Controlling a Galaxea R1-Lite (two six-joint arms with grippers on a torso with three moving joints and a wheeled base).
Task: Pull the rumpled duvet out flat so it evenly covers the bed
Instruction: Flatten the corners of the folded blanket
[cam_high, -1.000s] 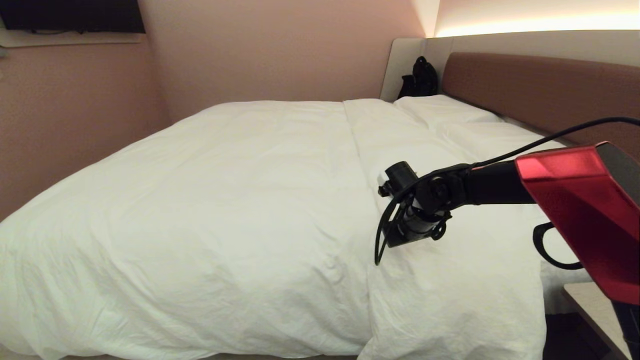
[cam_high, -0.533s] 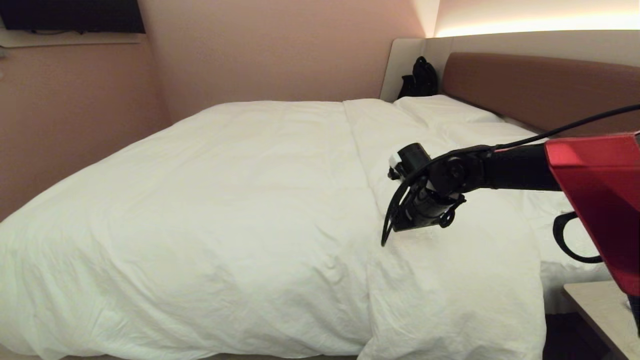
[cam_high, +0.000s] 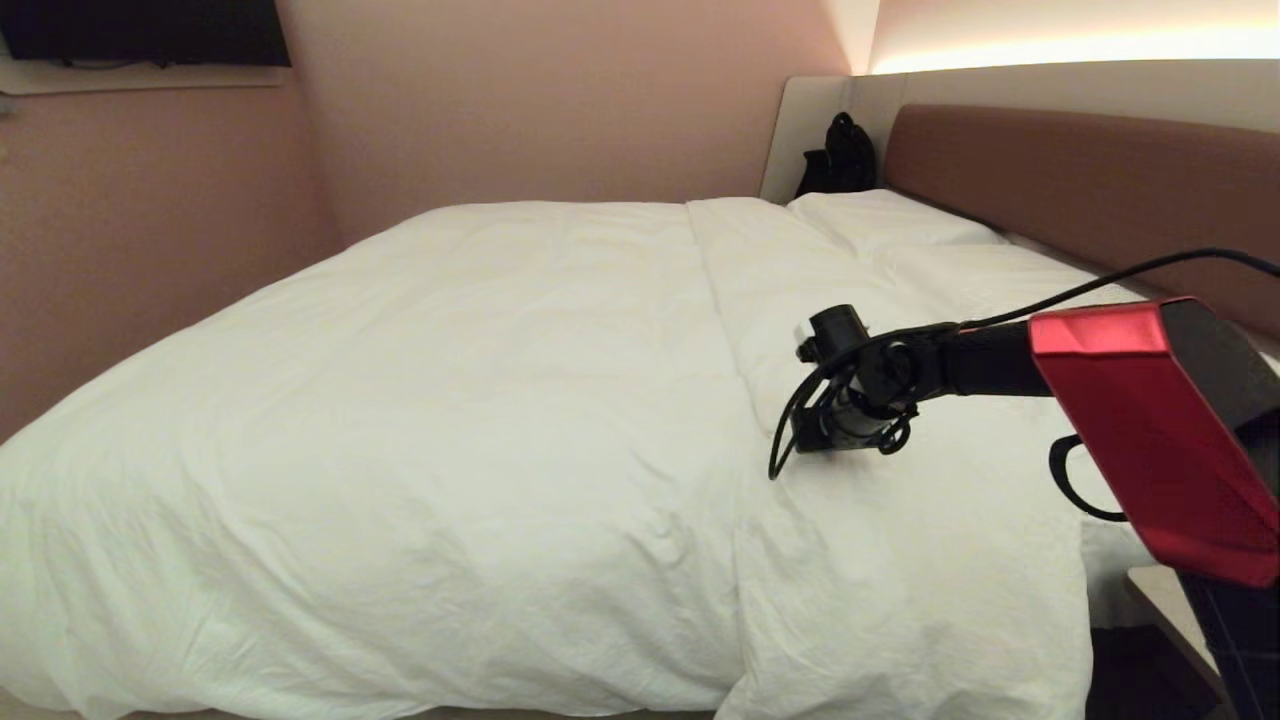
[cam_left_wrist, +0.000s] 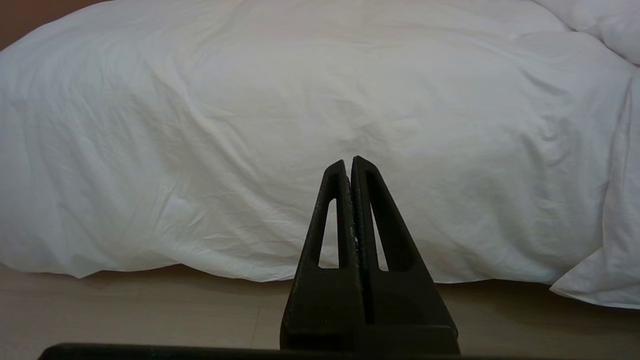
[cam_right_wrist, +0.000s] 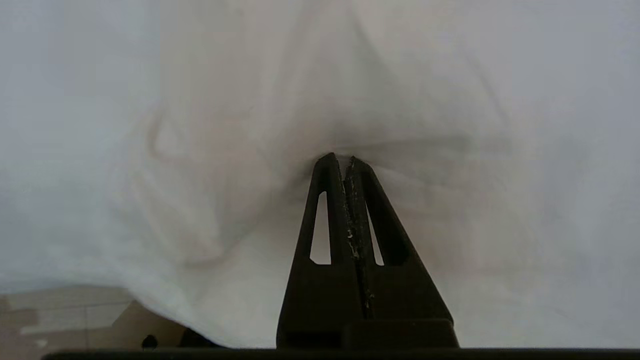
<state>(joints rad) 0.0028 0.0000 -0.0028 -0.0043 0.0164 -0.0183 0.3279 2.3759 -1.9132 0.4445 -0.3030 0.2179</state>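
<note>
Duvet blankets the bed; right tool seemingly pinches its fabric, left tool closed, empty.

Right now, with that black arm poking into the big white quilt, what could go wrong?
The right gripper, shut, seems to pinch a fold of the thick puffy white duvet in its tips; a pull may just slip off. A loose black cable dangles by the wrist and could snag on the fabric. The duvet overlaps itself along a fold near the gripper, so dragging might bunch it further.
</note>
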